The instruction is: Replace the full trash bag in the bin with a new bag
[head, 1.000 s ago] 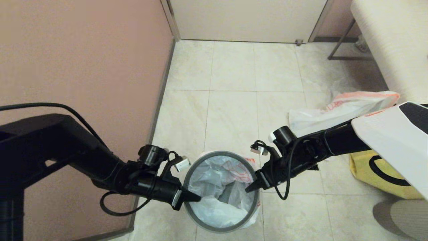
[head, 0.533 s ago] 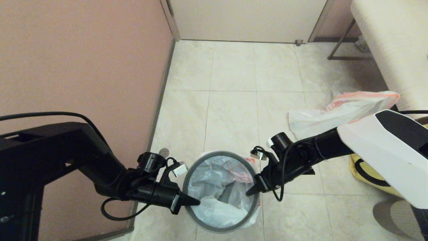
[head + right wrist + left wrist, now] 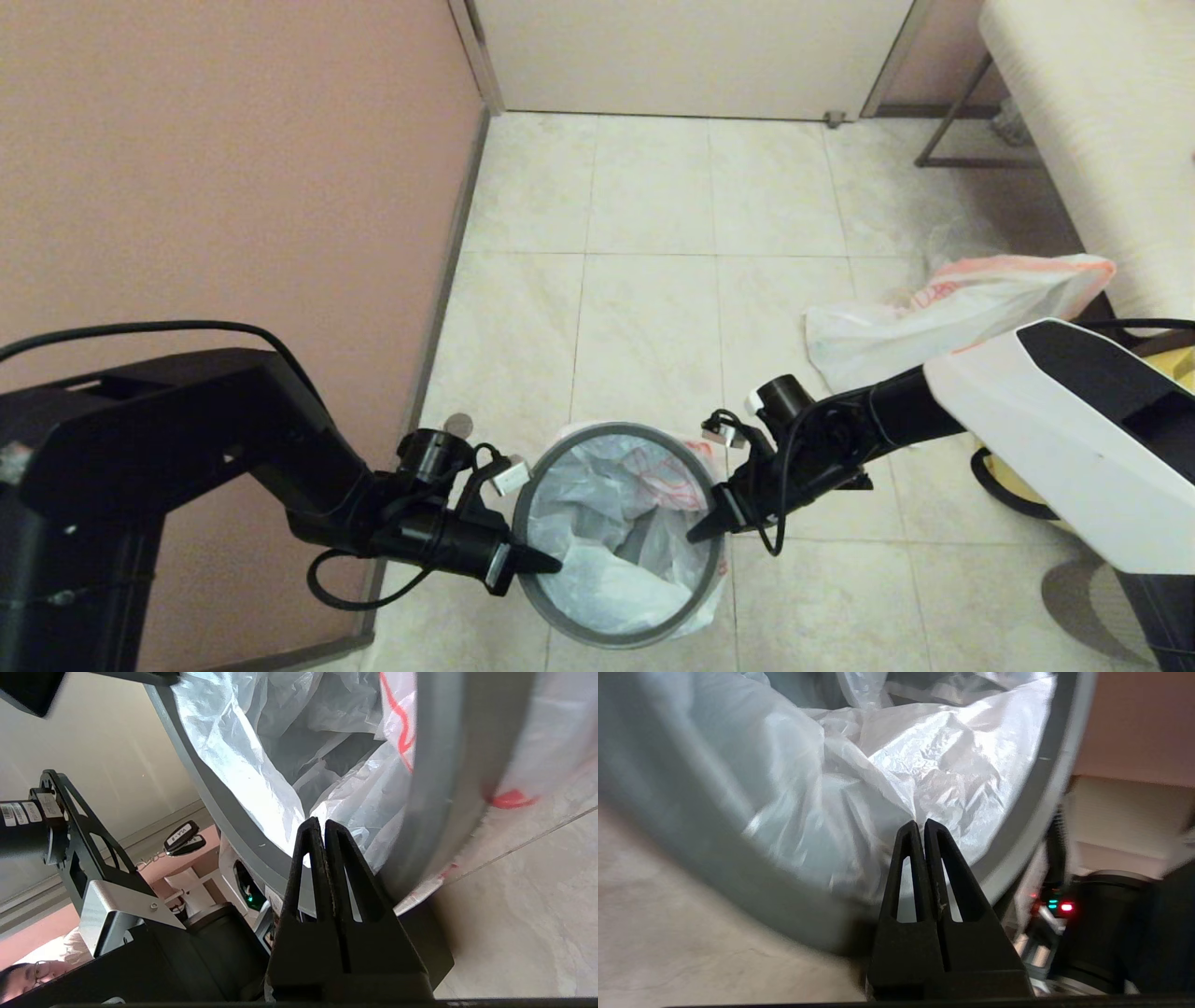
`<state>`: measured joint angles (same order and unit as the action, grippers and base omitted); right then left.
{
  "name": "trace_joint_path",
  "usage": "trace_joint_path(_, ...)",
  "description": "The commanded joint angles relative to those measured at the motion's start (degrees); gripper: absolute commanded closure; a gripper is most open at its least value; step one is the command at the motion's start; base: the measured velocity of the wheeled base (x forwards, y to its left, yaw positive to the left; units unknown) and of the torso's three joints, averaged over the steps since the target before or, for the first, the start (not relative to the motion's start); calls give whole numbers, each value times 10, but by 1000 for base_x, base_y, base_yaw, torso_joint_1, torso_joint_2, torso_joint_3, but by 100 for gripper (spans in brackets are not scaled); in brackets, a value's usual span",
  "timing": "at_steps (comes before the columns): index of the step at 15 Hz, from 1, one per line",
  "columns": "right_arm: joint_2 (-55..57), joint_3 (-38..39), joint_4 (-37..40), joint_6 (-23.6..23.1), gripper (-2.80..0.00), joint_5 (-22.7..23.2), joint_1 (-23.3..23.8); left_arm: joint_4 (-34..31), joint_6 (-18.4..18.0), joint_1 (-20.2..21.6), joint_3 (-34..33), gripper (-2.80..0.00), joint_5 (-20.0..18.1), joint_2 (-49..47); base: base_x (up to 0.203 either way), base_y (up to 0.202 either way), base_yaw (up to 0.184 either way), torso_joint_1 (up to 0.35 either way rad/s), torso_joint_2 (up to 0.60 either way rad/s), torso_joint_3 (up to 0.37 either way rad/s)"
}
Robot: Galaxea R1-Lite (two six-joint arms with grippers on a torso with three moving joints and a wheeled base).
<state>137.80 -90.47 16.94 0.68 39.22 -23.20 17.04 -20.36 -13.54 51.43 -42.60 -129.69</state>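
The bin (image 3: 616, 428) stands on the floor tiles right below me, its grey rim (image 3: 1045, 793) (image 3: 444, 765) close in both wrist views. The new bag (image 3: 597, 495) (image 3: 924, 765) (image 3: 252, 765) hangs limp inside it, and its red-printed edge folds over the right rim. No cans show in it. My left gripper (image 3: 558, 564) (image 3: 920, 822) is shut, its tip just over the left rim against the plastic. At the right rim my right gripper (image 3: 691, 538) (image 3: 319, 820) is shut too, pointing into the bin. The full trash bag (image 3: 934, 313) lies on the floor at the right.
A pink wall (image 3: 233, 159) runs close along the bin's left side. A pale bench (image 3: 1102, 121) stands at the far right, with a yellow fabric bag (image 3: 1178, 369) partly hidden under my right arm. A shut door (image 3: 691, 56) is at the back.
Both arms have shifted a little toward the bin and lower, and the two gripper tips came down a little at the rim. The bag in the bin looks unchanged.
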Motion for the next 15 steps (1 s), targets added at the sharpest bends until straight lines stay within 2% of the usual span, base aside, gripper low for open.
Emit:
trace_joint_path(1,-5,0,1,0,0,1,1,2,-2,-3,2,0,11,-9,0,0,0,0,0,0)
trace_joint_path(5,-58,23,6,7,0,-3,-2,4,-11,-17,5,0,11,25,0,0,0,0,0,0)
trace_joint_path(7,-111,43,7,32,0,-15,0,-3,21,-28,18,0,11,65,0,0,0,0,0,0)
trace_joint_path(9,-175,75,8,57,0,-85,5,-4,66,-44,16,0,20,126,0,0,0,0,0,0)
trace_joint_path(10,-210,94,10,64,0,-117,9,-5,90,-53,19,0,44,167,0,0,0,0,0,0)
trace_joint_path(12,-287,133,26,75,0,-143,13,-27,147,-80,42,0,100,258,0,0,0,0,0,0)
trace_joint_path(14,-369,177,53,80,0,-159,12,-110,176,-118,62,0,158,353,0,0,0,0,0,0)
trace_joint_path(15,-416,204,66,80,0,-173,12,-168,185,-141,66,0,207,404,0,0,0,0,0,0)
